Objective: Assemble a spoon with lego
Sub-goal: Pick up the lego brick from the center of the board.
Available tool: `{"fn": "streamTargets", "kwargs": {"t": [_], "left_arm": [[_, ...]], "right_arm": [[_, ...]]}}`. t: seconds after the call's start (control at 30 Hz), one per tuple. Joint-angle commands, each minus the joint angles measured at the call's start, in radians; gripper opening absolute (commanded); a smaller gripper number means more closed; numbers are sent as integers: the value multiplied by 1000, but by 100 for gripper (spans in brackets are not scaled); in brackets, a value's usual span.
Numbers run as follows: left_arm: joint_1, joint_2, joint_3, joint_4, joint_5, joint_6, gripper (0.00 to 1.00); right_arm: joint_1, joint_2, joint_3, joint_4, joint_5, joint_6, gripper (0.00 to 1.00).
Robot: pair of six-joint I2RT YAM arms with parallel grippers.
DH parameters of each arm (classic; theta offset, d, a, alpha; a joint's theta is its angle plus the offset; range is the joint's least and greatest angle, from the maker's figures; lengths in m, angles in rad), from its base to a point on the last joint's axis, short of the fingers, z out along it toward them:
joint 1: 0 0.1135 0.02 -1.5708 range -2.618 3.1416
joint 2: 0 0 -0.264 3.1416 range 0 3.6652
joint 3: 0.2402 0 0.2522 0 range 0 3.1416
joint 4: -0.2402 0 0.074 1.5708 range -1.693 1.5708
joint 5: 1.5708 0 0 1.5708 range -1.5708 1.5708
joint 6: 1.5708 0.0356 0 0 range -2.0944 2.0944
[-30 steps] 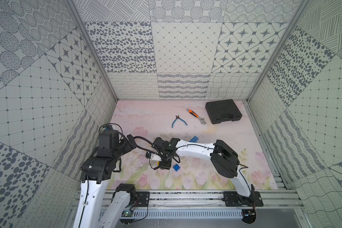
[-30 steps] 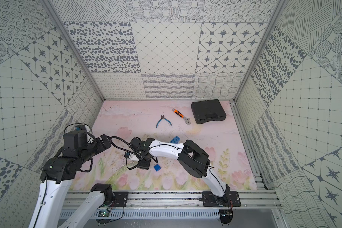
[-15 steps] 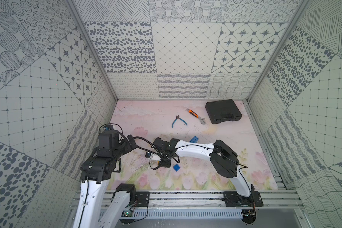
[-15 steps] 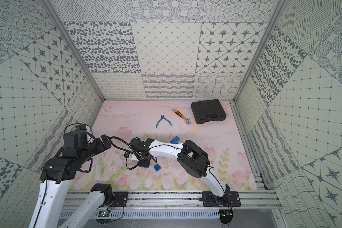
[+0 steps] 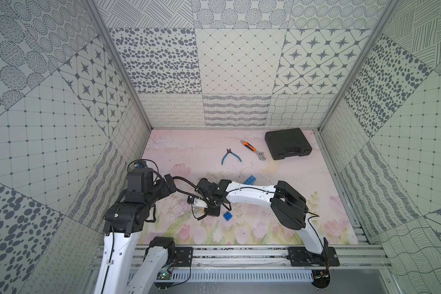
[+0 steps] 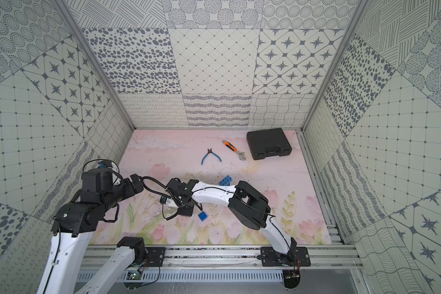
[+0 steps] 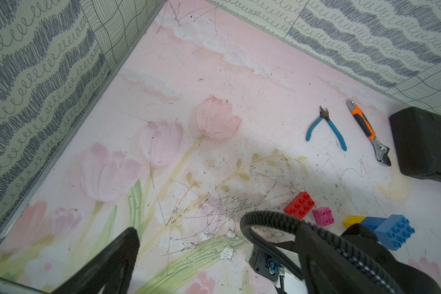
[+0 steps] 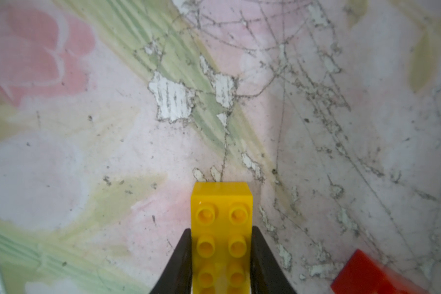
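1. Left gripper (image 5: 169,185): centre-left in a top view, held above the mat (image 5: 189,152). Jaws fully released, grasping nothing. No change over the last second.

2. Right gripper (image 8: 220,235): lower centre of the right wrist view. Over the last second its jaws have drawn in, and they now press both long flanks of the yellow brick (image 8: 222,201). The brick sits studs-up and appears to rest on the mat. State: clenched on the yellow brick. In both top views the arm has held its place at lower centre, so the jaw closure is the only change.

3. Meaning for the task: the grasp on one piece looks made, but the lift has not begun.

4. Dark blue brick (image 5: 227,215): loose on the mat, just right of the right gripper.

5. Lower right of the left wrist view, in order:
- red brick (image 7: 299,205)
- pink brick (image 7: 322,215), just beside it
- yellow-and-dark-blue pair (image 7: 362,221)
- light blue brick (image 7: 393,231), touching the pair

Whether any of these are joined cannot be told.

6. Spoon: not yet assembled. Its pieces lie spread across the lower centre of the mat.

7. Pliers (image 5: 231,155), wrench (image 5: 253,150) and case (image 5: 288,147): upper right of the mat, well apart from the bricks.
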Motion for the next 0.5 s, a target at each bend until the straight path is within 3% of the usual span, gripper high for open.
{"fn": "streamTargets", "kwargs": {"t": [0.0,0.27,0.47], "left_arm": [[5,-5,18,2,-2,38,98],[5,-13,162,5,21,59,98],[5,36,282,84,253,103,98]], "right_arm": [[8,4,8,18,20,15,26],[-46,-173,7,68,16,133,22],[-179,-416,4,60,-40,340,21]]}}
